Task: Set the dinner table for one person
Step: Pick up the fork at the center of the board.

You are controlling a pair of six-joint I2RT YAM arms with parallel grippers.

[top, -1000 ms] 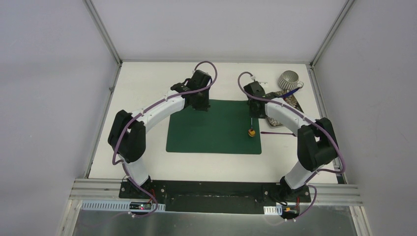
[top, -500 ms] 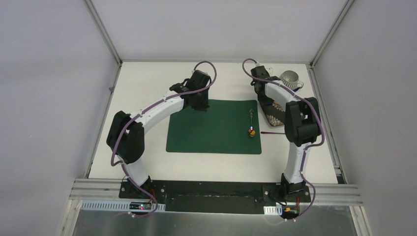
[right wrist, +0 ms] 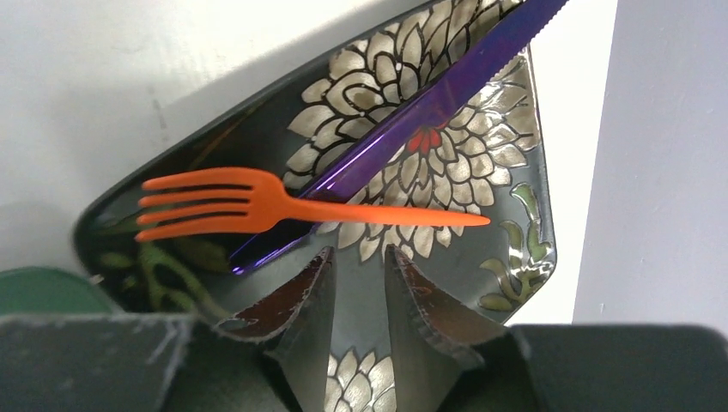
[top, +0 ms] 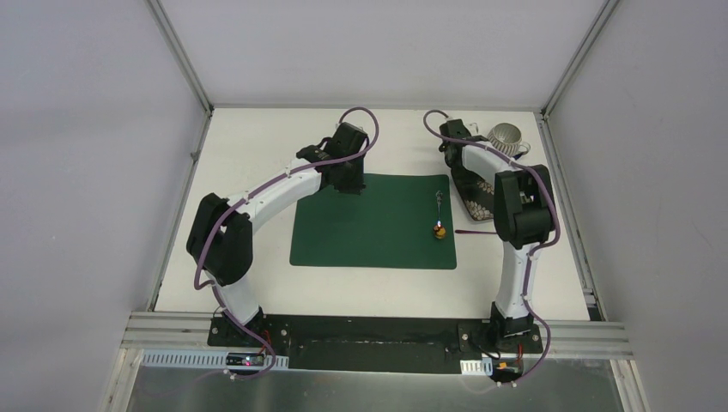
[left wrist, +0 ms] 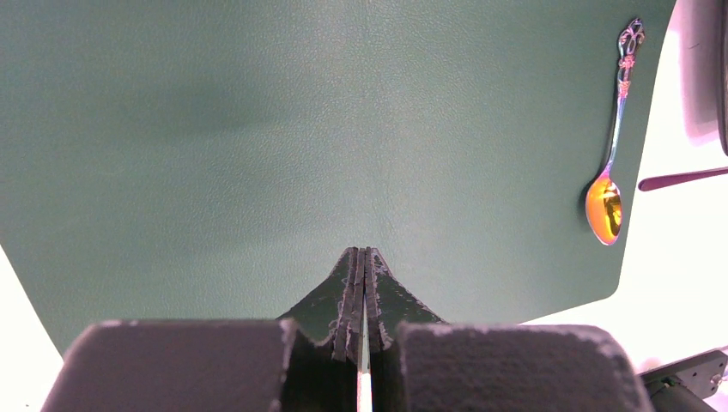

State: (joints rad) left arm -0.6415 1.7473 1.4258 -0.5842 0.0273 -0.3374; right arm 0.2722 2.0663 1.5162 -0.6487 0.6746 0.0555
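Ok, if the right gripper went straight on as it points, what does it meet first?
Probably the orange fork, lying across the purple knife on the floral plate, just ahead of the open right gripper; depth is hard to judge.

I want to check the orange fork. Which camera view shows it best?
The right wrist view: the orange fork is whole there, lying across the purple knife on the patterned plate. In the top view the right arm covers most of that plate; the left wrist view misses it.
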